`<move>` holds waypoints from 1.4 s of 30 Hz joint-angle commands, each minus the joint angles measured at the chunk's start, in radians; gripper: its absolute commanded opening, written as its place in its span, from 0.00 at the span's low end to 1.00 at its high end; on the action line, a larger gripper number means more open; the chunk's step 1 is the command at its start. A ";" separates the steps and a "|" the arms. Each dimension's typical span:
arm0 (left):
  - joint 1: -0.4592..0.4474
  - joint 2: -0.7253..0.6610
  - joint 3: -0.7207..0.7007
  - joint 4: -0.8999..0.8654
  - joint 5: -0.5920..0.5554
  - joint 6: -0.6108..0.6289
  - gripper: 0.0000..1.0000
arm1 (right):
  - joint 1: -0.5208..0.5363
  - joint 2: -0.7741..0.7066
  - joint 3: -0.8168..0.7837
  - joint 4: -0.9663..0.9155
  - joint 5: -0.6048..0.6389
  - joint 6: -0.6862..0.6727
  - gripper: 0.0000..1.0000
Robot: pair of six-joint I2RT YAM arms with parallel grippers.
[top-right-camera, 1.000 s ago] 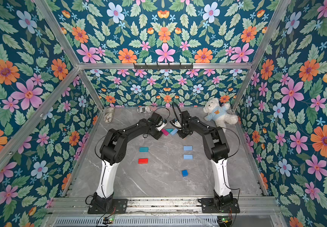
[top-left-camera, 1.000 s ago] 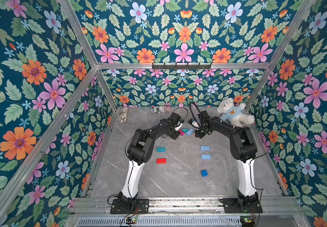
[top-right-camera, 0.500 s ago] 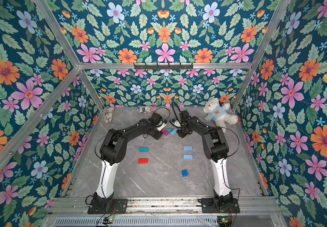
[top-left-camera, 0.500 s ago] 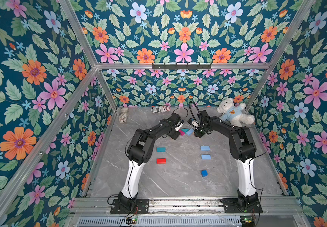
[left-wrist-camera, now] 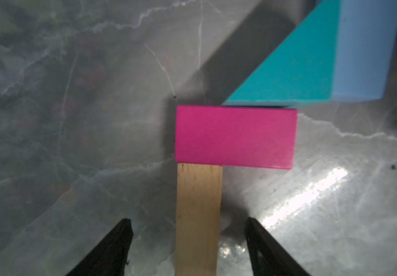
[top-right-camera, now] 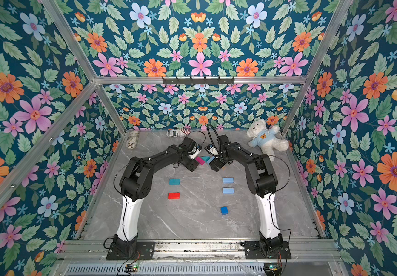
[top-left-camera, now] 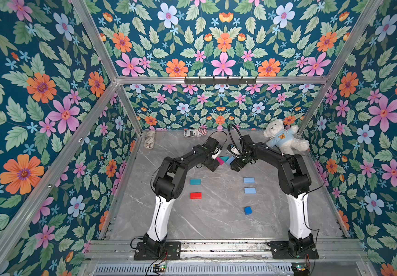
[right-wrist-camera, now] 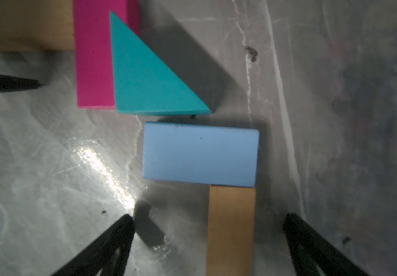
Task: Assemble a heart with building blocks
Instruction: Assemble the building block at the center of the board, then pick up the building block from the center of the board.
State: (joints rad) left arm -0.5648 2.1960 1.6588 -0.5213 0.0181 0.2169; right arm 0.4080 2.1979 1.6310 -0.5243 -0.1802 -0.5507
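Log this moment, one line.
left end effector open over tan block; right end effector open over other tan block; teal triangle placed; red block loose

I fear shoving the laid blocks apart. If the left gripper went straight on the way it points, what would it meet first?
Likely the tan block, which lies between the open jaws of the left gripper; the magenta block touches its far end. The gripper's height over the block is unclear.

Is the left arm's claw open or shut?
Open: the left gripper has its fingers apart, clear of the tan block between them.
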 commanded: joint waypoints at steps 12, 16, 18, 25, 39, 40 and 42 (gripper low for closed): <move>0.024 -0.245 -0.139 -0.135 -0.073 0.052 0.87 | -0.019 -0.321 -0.224 -0.050 0.001 -0.018 0.99; 0.025 -0.360 -0.289 -0.146 -0.074 0.098 0.82 | -0.025 -0.501 -0.450 0.020 0.032 -0.085 0.99; 0.025 -0.398 -0.367 -0.124 -0.082 0.120 0.79 | -0.026 -0.533 -0.522 0.061 0.046 -0.103 0.93; 0.028 -0.397 -0.437 -0.131 -0.093 0.223 0.78 | -0.023 -0.550 -0.546 0.069 0.101 -0.139 0.91; 0.028 -0.386 -0.477 -0.132 -0.059 0.231 0.75 | 0.005 -0.454 -0.555 0.043 0.119 -0.179 0.89; 0.028 -0.384 -0.478 -0.132 -0.060 0.231 0.75 | 0.004 -0.448 -0.552 0.039 0.117 -0.179 0.89; 0.028 -0.379 -0.482 -0.130 -0.059 0.228 0.74 | 0.005 -0.437 -0.548 0.033 0.116 -0.178 0.89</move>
State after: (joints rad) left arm -0.5369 1.8133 1.1801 -0.6472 -0.0521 0.4438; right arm 0.4107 1.7508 1.0782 -0.4797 -0.0654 -0.7094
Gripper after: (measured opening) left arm 0.742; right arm 0.887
